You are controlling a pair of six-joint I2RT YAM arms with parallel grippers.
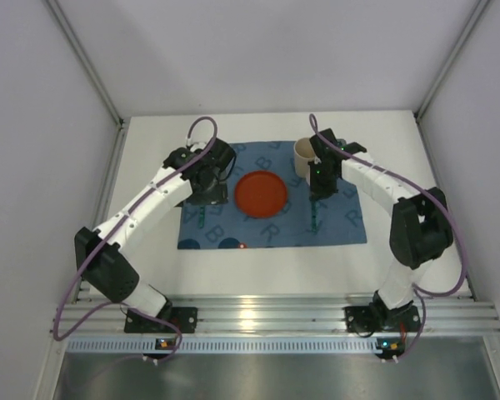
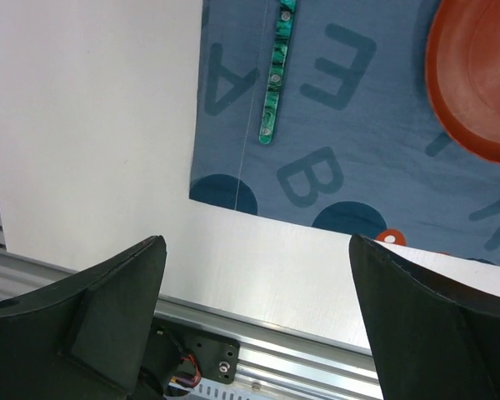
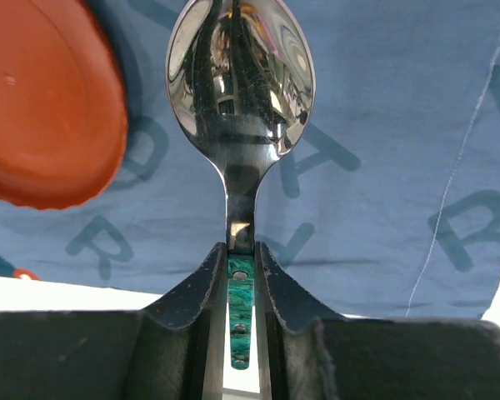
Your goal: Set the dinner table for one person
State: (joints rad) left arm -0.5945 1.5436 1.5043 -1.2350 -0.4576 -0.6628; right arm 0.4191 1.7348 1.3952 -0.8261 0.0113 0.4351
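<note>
The right gripper (image 3: 242,250) clenches a steel, green-handled spoon (image 3: 240,83) above the blue cloth placemat (image 3: 383,125) lettered A, B, R; the left gripper (image 2: 257,243) gapes at its edge.

Table (image 1: 258,271): large, flat, matte white, rectangular. Level, lies across the scene centre. Ribbed aluminium rail (image 1: 275,312) runs along its near edge, left to right.

The dinner table (image 1: 150,275) is a flat, matte white top with a ribbed aluminium rail (image 1: 275,310) running along its near edge. Lying straight on it is a blue cloth placemat (image 1: 346,227) printed with darker letters. It is spread flat about mid-table, with a strip of bare white between it and the rail.
</note>
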